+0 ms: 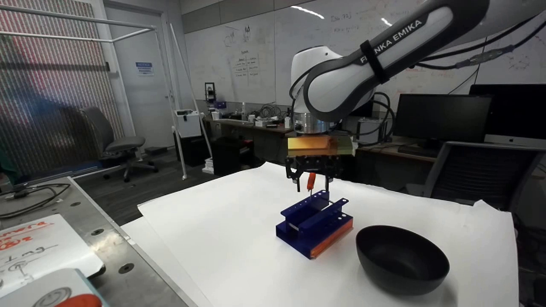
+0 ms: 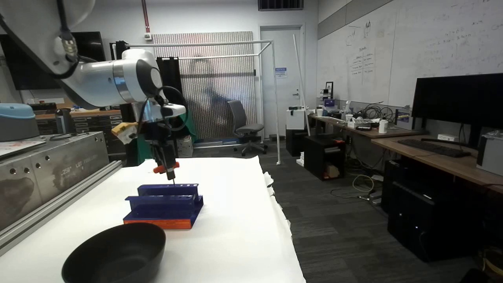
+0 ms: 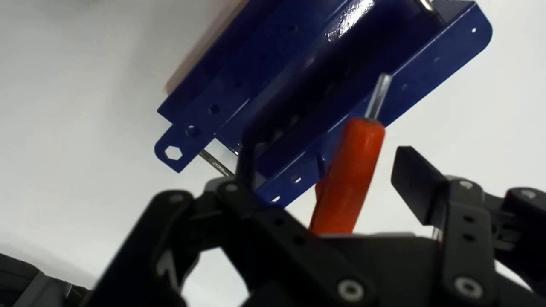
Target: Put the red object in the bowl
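Note:
The red object (image 1: 311,181) is a slim red handle with a short metal tip at one end. It sits above one end of the blue rack, and a thin shaft runs from it down to the rack's rail. It also shows in an exterior view (image 2: 159,169) and in the wrist view (image 3: 352,170), its lower end hidden by the gripper's body. My gripper (image 1: 312,186) is open around it, with a finger on each side and gaps visible in the wrist view (image 3: 328,164). The black bowl (image 1: 401,260) stands upright beside the rack, also in an exterior view (image 2: 118,251).
The blue rack (image 1: 292,238) with an orange-red base side stands on the white-covered table (image 1: 230,238), between gripper and bowl. Its raised rails lie under my fingers in the wrist view (image 3: 264,55). A metal bench (image 1: 119,243) borders the table.

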Tool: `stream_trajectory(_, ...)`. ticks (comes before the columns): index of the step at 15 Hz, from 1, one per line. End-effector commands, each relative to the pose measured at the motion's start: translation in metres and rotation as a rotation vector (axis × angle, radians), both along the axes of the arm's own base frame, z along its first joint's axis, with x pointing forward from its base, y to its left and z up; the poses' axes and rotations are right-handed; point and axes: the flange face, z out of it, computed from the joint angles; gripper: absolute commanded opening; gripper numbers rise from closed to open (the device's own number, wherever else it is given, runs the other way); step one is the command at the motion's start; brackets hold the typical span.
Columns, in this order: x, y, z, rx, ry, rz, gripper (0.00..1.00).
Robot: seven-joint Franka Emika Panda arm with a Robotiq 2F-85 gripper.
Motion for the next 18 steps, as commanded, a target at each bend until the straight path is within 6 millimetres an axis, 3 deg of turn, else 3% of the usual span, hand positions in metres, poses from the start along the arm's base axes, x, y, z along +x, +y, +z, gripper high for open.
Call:
stream_trajectory(1, 0.013, 0.001, 0.004, -0.006, -0.013, 0.01, 0.5)
stream_trajectory(6, 0.013, 0.002, 0.011, -0.01, -0.023, 0.013, 0.11)
stream_trajectory(8, 0.013, 0.0, 0.013, -0.015, -0.028, 0.008, 0.08)
stream_trajectory(10, 0.008, 0.002, 0.019, -0.021, -0.027, 0.013, 0.13)
stream_trajectory(12, -0.003, 0.008, 0.037, -0.016, -0.029, 0.038, 0.13)
stream_trajectory(18, -0.062, 0.018, 0.14, -0.046, -0.037, 0.072, 0.13)
